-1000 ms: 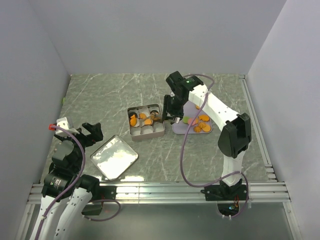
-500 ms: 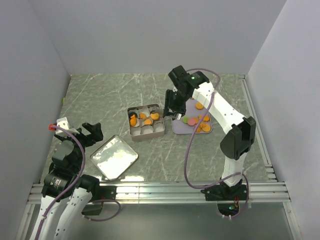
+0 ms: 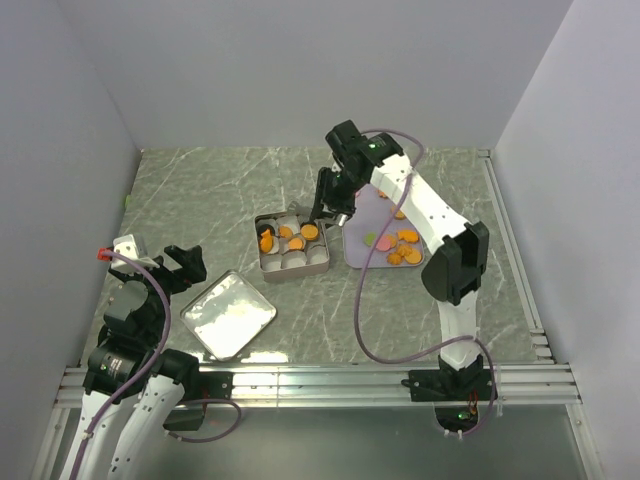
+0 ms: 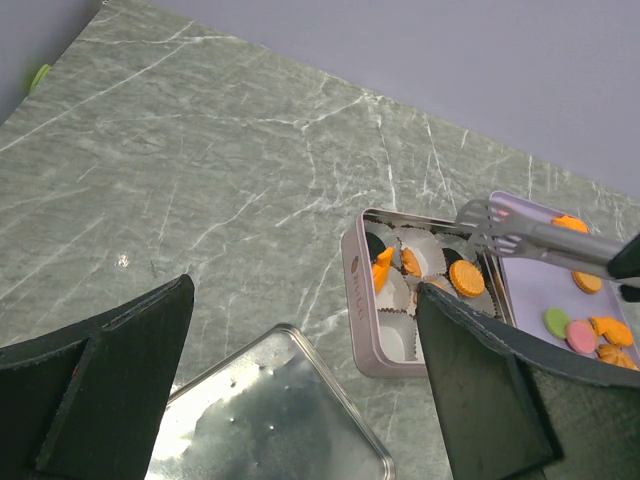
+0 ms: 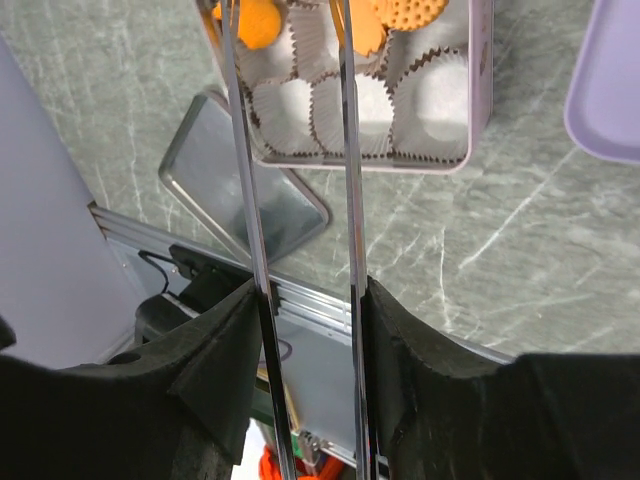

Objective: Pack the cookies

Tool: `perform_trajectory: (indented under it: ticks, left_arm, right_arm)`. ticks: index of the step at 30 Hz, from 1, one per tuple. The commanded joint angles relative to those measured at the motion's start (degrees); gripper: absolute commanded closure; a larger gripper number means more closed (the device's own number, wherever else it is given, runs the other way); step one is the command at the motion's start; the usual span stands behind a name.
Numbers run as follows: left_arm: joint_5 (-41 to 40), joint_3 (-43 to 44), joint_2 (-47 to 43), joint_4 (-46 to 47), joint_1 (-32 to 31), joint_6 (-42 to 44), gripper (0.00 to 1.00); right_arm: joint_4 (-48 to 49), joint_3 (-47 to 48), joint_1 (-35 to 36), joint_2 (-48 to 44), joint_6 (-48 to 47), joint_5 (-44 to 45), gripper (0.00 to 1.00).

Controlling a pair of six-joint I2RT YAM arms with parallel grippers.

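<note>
Steel tongs [image 4: 540, 238], pinched half-closed in your right gripper [image 5: 305, 320], hover over the tin's [image 4: 358, 300] far cups [image 4: 418, 242], holding no cookie; lower onto the round orange cookie in the right-hand cup before closing.

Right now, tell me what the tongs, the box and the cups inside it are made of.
Tongs: bare metal, likely steel, seen as bright, mirror-like silver strips.
Box: thin metal by the look, with a pale satin sheen and a stamped mark on its wall.
Cups: probably paper, being white and matte with finely pleated walls.
</note>
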Motion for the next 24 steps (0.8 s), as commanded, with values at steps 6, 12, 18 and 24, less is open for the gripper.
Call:
perform_trajectory:
  ticks: [6, 12, 18, 24]
  left_arm:
    - [0.2, -0.2, -0.5, 2.2, 0.0, 0.7, 0.01]
    - [0.2, -0.3, -0.3, 2.3, 0.0, 0.7, 0.01]
    - [0.4, -0.3, -0.3, 2.4, 0.0, 0.8, 0.01]
    - [0.7, -0.3, -0.1, 2.4, 0.0, 0.8, 0.00]
  right_arm:
    - [2.2, 0.3, -0.2, 2.7, 0.6, -0.5, 0.51]
    - [3.7, -6.5, -0.1, 0.5, 0.3, -0.5, 0.52]
    - [4.5, -10.6, -0.3, -2.0, 0.3, 0.0, 0.53]
    - [3.1, -9.7, -0.3, -3.7, 0.6, 0.2, 0.53]
